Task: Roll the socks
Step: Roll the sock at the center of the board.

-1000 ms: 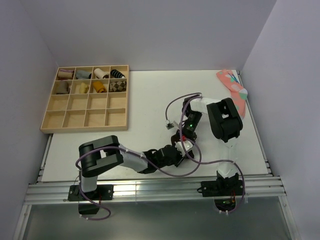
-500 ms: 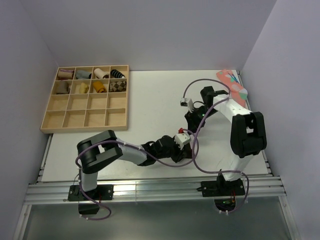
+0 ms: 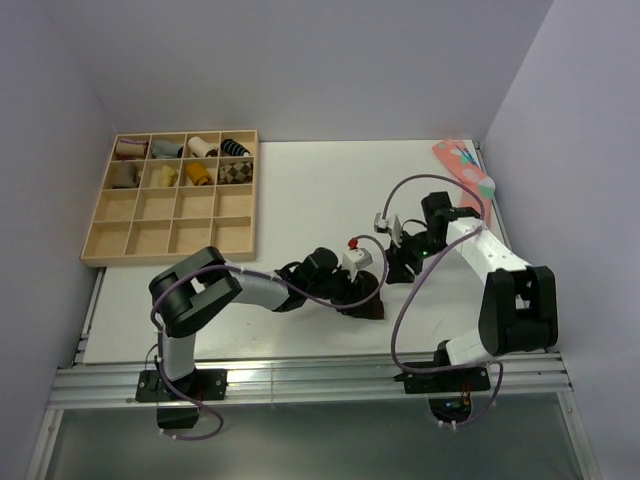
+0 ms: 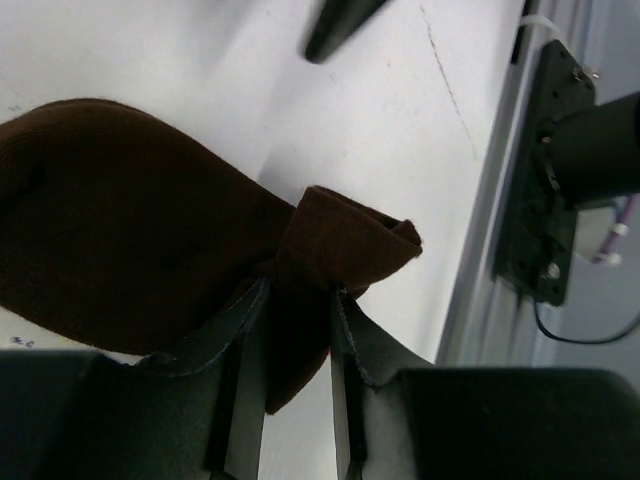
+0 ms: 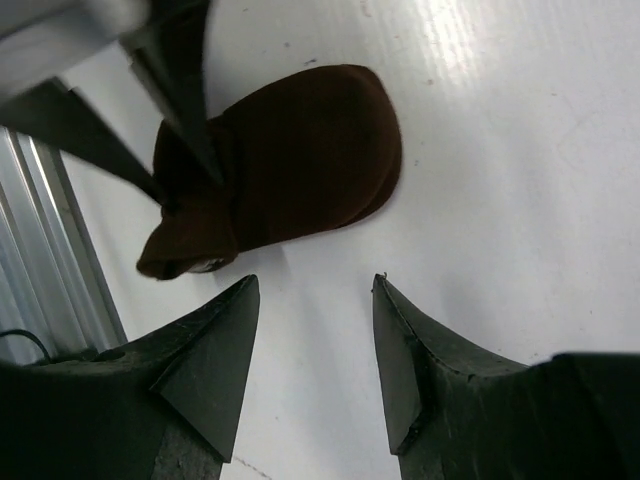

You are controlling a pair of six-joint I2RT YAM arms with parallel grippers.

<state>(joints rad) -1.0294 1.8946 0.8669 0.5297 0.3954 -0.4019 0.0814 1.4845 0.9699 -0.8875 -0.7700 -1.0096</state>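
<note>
Black two-finger left gripper (image 4: 298, 300), closed tight, is pinching a raised fold of the dark brown knit sock (image 4: 120, 230), which is lying bunched on the white table (image 3: 300, 190) toward its near edge, right of the middle. Matching right gripper (image 5: 315, 282) is hanging just beside the sock, fingers spread wide, gripping nothing. Pale wooden divided tray (image 3: 150, 237) is sitting at the far left corner, pink dotted sock (image 3: 462, 160) at the far right.
</note>
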